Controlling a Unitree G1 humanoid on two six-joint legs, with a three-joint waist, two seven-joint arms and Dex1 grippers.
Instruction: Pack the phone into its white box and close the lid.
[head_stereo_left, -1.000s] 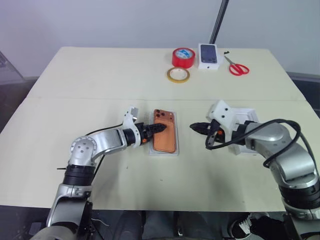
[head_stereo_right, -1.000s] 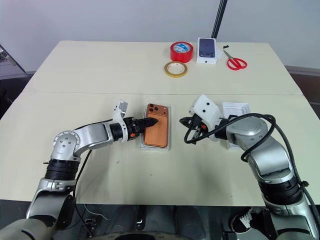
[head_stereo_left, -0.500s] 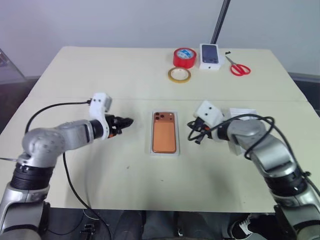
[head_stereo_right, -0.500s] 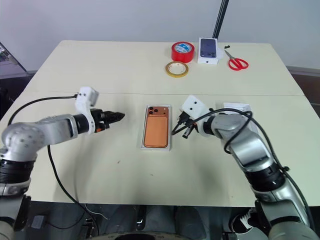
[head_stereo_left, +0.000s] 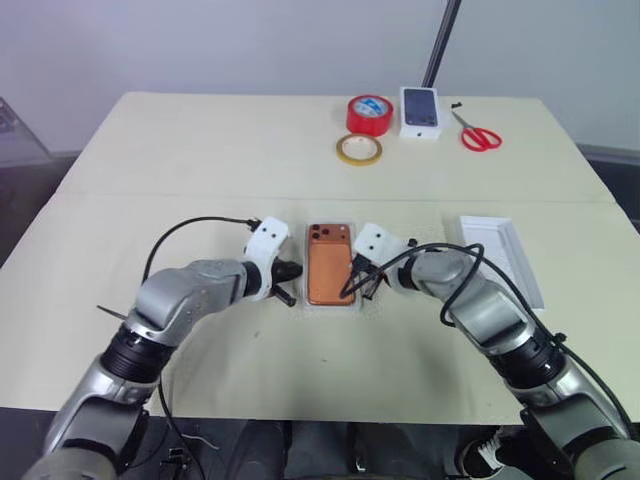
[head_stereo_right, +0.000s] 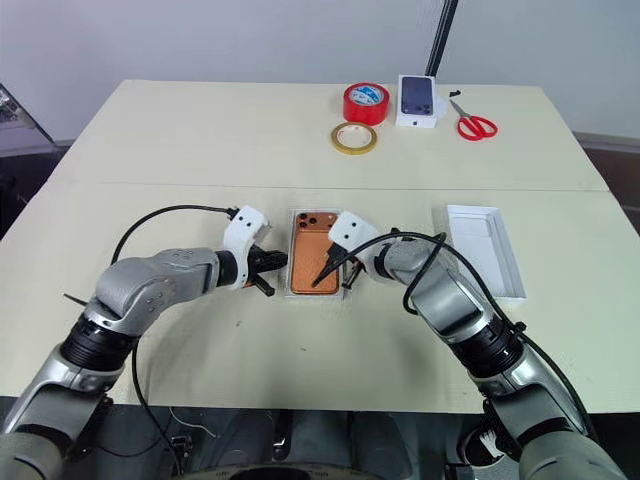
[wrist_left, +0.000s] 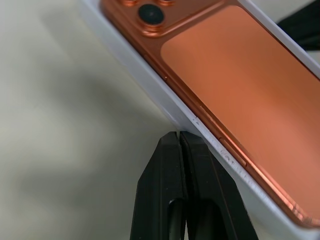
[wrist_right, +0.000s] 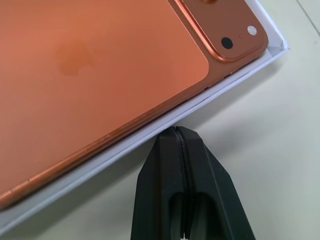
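The copper-orange phone (head_stereo_left: 330, 270) lies back up in the shallow white box (wrist_left: 165, 107) at the table's middle, camera block at the far end. My left gripper (wrist_left: 179, 137) is shut, its tips against the box's left long wall. From the other side my right gripper (wrist_right: 176, 132) is shut too, its tips at the right long wall near the camera end. Neither holds anything. The white lid (head_stereo_left: 498, 255) lies open side up to the right of my right arm.
At the table's far edge stand a red tape roll (head_stereo_left: 368, 113), a yellow tape ring (head_stereo_left: 357, 150), a small white box with a dark phone picture (head_stereo_left: 420, 112) and red scissors (head_stereo_left: 478, 135). A black pole (head_stereo_left: 440, 40) rises behind them.
My left gripper left the phone, swung out left, returned to the box's left wall, and shut. The right gripper moved left and down to the right wall, uncovering the lid.
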